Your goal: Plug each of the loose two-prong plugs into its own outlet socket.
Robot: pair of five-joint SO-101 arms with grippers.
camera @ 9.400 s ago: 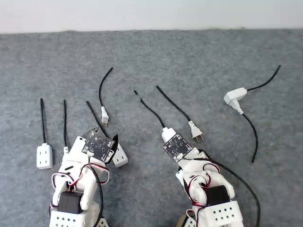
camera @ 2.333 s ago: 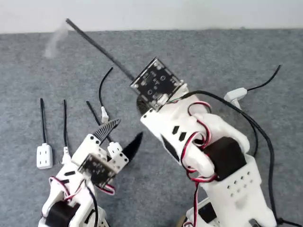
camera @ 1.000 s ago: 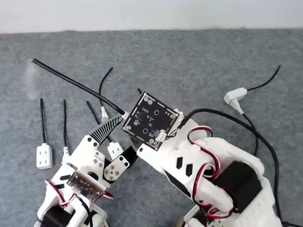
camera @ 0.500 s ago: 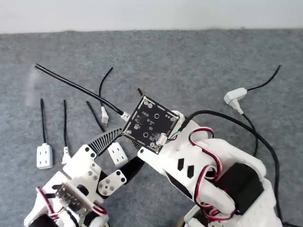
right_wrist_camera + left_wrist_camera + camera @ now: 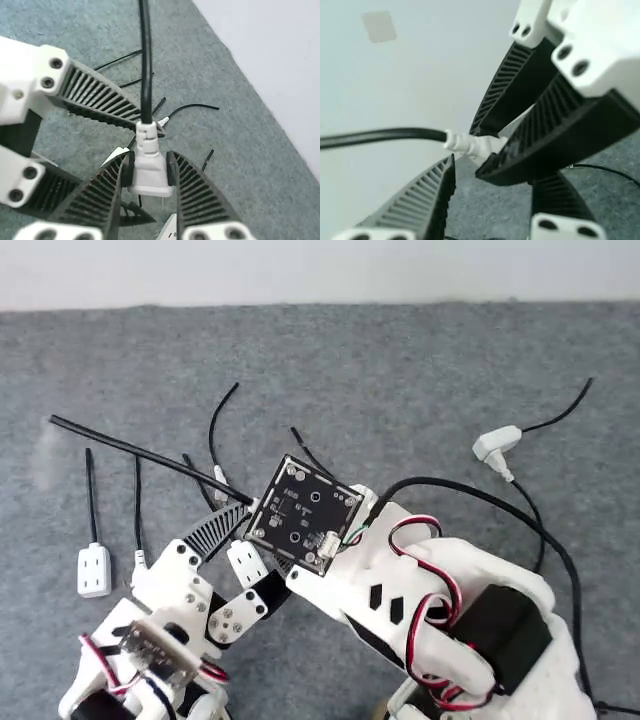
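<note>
1. High view: over the last few seconds the right arm had swung in from 5 o'clock and come up. Its wrist now hung over the outlet socket (image 5: pixel 244 562), which lay at about 7 o'clock on the bench (image 5: pixel 420 380). The free end of the black cord (image 5: pixel 140 448) had dropped from near 11 o'clock to a low sweep toward 9 o'clock.
2. The right end effector (image 5: pixel 149 160) was clamped on the white two-prong plug (image 5: pixel 149 175), one finger against each side of its body.
3. The left end effector (image 5: pixel 258 545) stood spread wide, with a finger on either side of the plug. Neither finger touched the socket.
4. That suggested the plug was about to be handed to the left end effector. The prongs were bare below the plug body, so it was not yet seated in anything.
5. The plug's long axis ran roughly 10 to 4 o'clock and sloped downward. The cord trailed out toward 10, and the prongs pointed back toward the right wrist.
6. The socket's slots were not visible, so I could not judge whether the prongs lined up with them. Some re-aiming was probably needed.
</note>
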